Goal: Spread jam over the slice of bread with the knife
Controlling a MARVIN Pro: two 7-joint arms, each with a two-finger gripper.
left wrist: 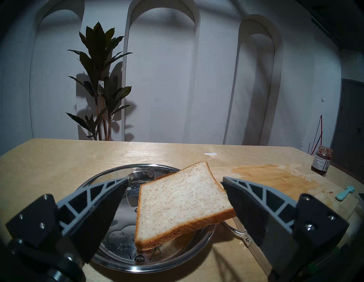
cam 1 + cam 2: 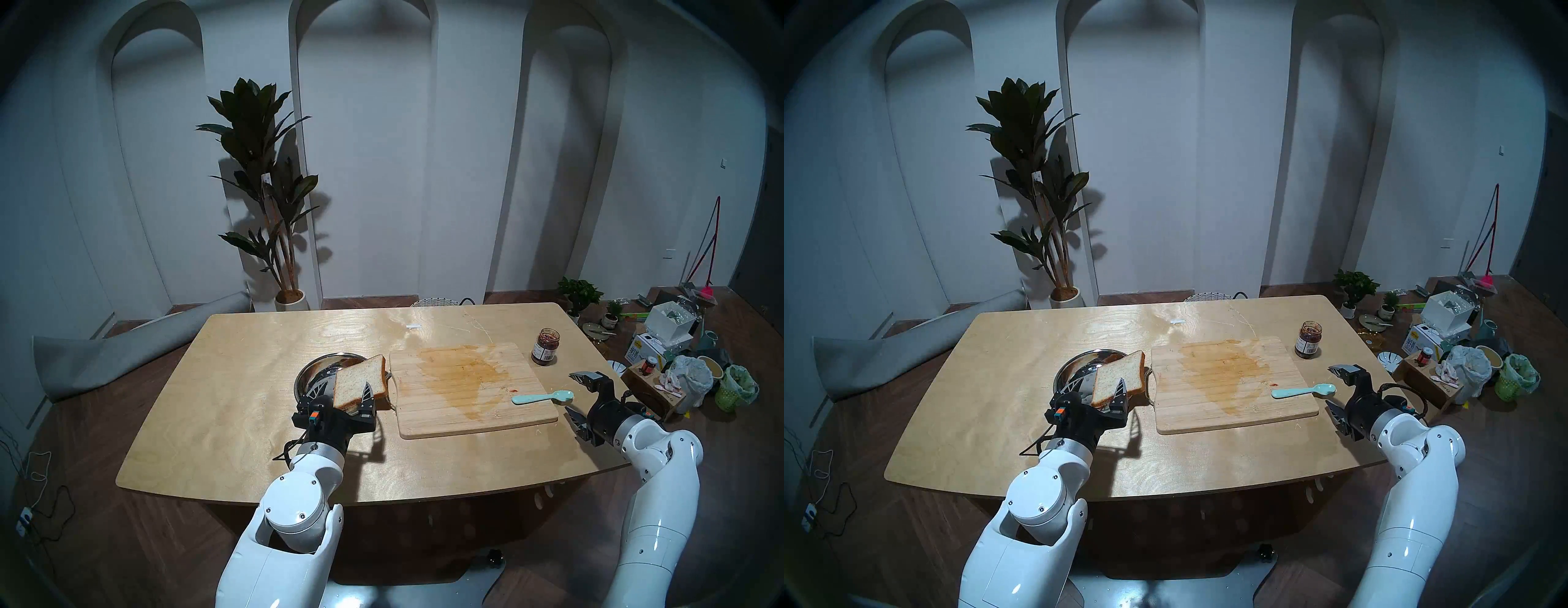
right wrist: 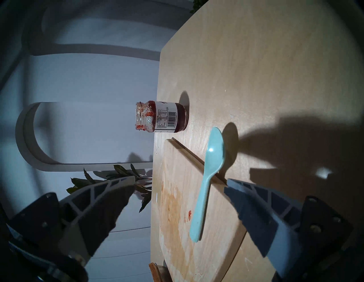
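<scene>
Claws first: our left claw [image 1: 175, 178] is spread wide around the slice of bread [image 1: 181, 200], which sits tilted over the metal plate [image 1: 102, 177]. It isn't pinched as far as we can tell. Soft bread could fold or tear if squeezed by a corner.

Our right claw [image 3: 180, 178] gapes empty near the knife [image 3: 206, 187], whose spoon end overhangs the cutting board [image 3: 177, 246]. A clumsy pinch could flip it onto the table [image 2: 254, 382] or bump the open jar of jam [image 3: 177, 116].

Can't see what props up the bread's far corner.

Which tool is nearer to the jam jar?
Right. The right tool is open just in front of the jam jar; the left tool is across the cutting board.
</scene>
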